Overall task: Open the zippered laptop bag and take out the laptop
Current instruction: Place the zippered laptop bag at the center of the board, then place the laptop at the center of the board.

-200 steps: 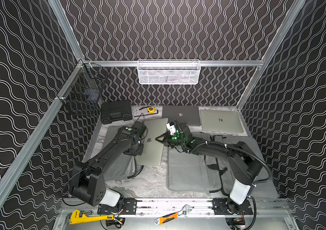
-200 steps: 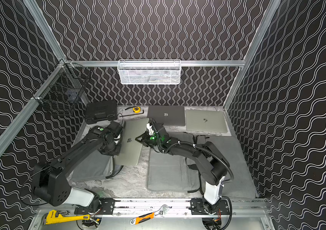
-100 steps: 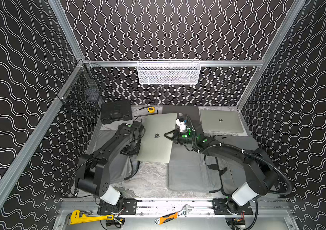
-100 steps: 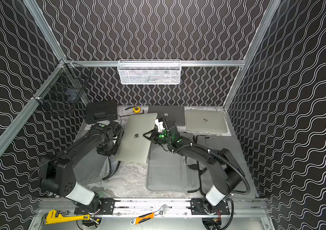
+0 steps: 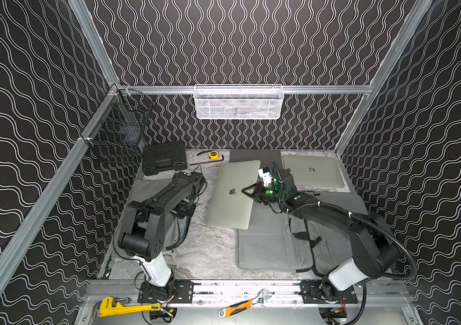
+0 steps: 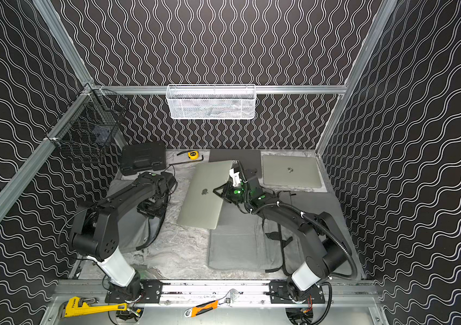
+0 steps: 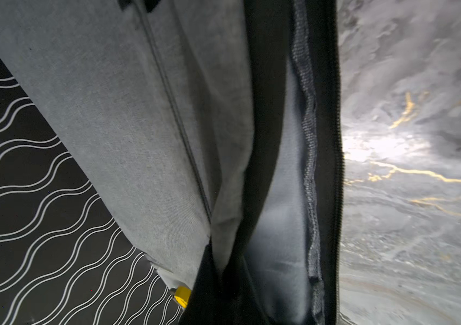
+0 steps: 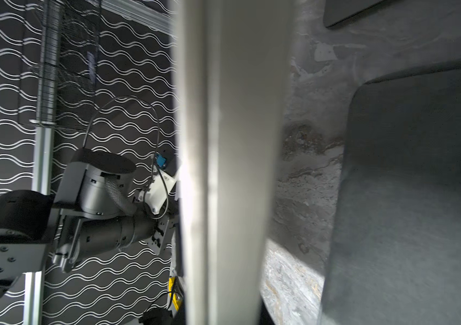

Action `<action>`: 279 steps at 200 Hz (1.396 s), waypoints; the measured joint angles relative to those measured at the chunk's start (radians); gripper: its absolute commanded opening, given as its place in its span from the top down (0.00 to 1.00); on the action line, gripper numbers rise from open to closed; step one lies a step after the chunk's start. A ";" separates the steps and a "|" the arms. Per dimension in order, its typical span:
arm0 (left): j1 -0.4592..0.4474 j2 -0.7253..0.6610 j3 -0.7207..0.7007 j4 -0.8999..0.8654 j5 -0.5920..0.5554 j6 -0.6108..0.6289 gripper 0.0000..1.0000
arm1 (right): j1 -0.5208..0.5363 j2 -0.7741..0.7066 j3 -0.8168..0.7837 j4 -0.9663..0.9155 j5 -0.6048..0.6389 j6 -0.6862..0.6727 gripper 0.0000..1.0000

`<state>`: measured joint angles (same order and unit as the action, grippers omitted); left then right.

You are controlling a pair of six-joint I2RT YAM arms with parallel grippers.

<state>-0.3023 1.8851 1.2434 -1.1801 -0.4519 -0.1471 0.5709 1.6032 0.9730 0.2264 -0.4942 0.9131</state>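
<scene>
The grey laptop bag [image 5: 139,194] lies at the left under my left arm. In the left wrist view its flap [image 7: 111,112] is raised, the zipper edge [image 7: 339,168] is parted, and the inside shows no laptop. My left gripper [image 5: 185,206] is shut on the bag's edge. The silver laptop [image 5: 229,202] is out of the bag and hangs tilted over the middle of the table. My right gripper [image 5: 247,192] is shut on its right edge. The right wrist view shows that edge [image 8: 235,140] running between the jaws.
A second grey bag [image 5: 265,244] with black straps lies under my right arm. At the back sit another silver laptop [image 5: 312,171], a dark laptop [image 5: 249,156], a black case [image 5: 164,159] and a yellow tape measure [image 5: 213,154]. Wire baskets hang on the walls.
My right gripper has carried the laptop to the right and up, away from the left bag, and it now hangs more tilted. The left gripper has stayed shut at the bag.
</scene>
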 measured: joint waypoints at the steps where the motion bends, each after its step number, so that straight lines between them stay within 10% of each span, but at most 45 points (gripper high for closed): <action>1: 0.000 0.000 0.000 0.000 -0.001 0.000 0.74 | 0.000 0.002 0.000 -0.002 0.000 -0.002 1.00; 34: 0.000 0.006 0.000 -0.008 -0.014 0.015 0.34 | -0.002 0.066 0.038 -0.049 -0.019 -0.018 1.00; 72: 0.001 0.029 0.023 -0.028 -0.031 0.015 0.24 | 0.019 0.137 0.083 -0.059 -0.032 -0.036 1.00; 226: 0.001 -0.264 -0.055 0.192 0.404 0.048 0.25 | 0.122 0.433 0.243 0.026 -0.147 0.011 0.97; 279: 0.008 -0.231 -0.152 0.369 0.575 -0.023 0.53 | 0.132 0.476 0.237 0.082 -0.154 0.011 0.90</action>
<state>-0.2943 1.6539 1.0912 -0.8116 0.1226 -0.1696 0.7025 2.0792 1.2102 0.3088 -0.6479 0.9245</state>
